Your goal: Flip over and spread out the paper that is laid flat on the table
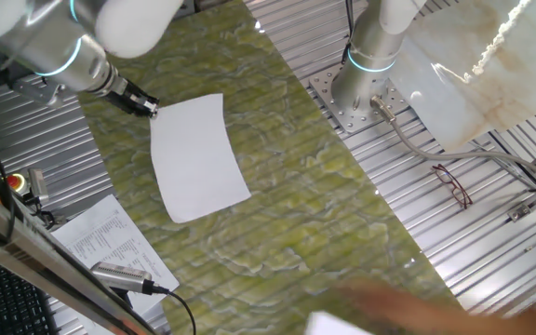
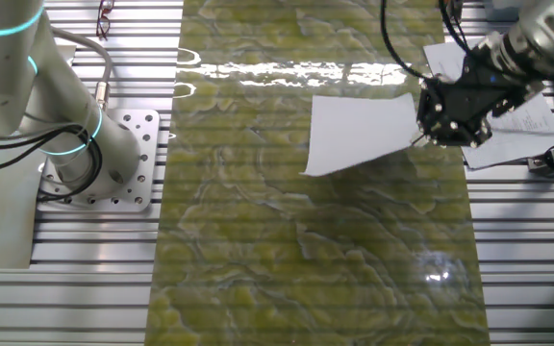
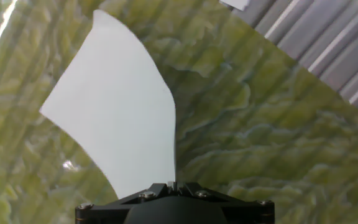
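White paper (image 1: 198,156) is seen pinched at one edge by the gripper (image 1: 152,109) above the green table (image 1: 287,186), is shown lifted in the other fixed view, and curves away from the closed jaws in the hand view.

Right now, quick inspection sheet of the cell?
Surface: table green-yellow marbled, glare spots.
Job's things: paper blank, curved, lifted by one edge.
Clutter: printed sheets, red glasses, white slab.
Grippers: gripper shut on the paper's edge.
Cables: black cable by the printed sheets; hose from arm base.
Surroundings: ribbed metal both sides; blurred shape at bottom edge.
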Controlling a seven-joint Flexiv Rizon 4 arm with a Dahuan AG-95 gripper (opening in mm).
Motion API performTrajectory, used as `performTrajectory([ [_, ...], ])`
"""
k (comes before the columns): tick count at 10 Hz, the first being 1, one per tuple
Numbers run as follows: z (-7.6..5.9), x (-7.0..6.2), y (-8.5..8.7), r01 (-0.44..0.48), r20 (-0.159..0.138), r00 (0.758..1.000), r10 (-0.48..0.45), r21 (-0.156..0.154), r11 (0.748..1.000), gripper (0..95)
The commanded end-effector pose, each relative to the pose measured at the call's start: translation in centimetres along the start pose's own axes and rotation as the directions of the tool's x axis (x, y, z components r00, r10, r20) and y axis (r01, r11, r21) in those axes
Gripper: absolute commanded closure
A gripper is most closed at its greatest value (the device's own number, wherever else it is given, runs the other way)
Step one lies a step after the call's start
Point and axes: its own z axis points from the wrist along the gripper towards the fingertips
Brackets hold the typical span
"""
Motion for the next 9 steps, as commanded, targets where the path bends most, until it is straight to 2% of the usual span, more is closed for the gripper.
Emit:
performTrajectory([
  [1, -0.7, 0.6, 0.8, -0.053, 0.047, 0.998, 0.052, 0.021, 0.998, 95.0],
  [3, -1.2, 0.7, 1.3, -0.076, 0.044, 0.996, 0.074, 0.059, 0.995, 95.0],
  [4, -1.5, 0.8, 1.6, -0.092, 0.054, 0.995, 0.087, 0.078, 0.993, 95.0],
  [9, -2.4, 1.3, 2.6, -0.137, 0.087, 0.988, 0.128, 0.112, 0.984, 95.0],
])
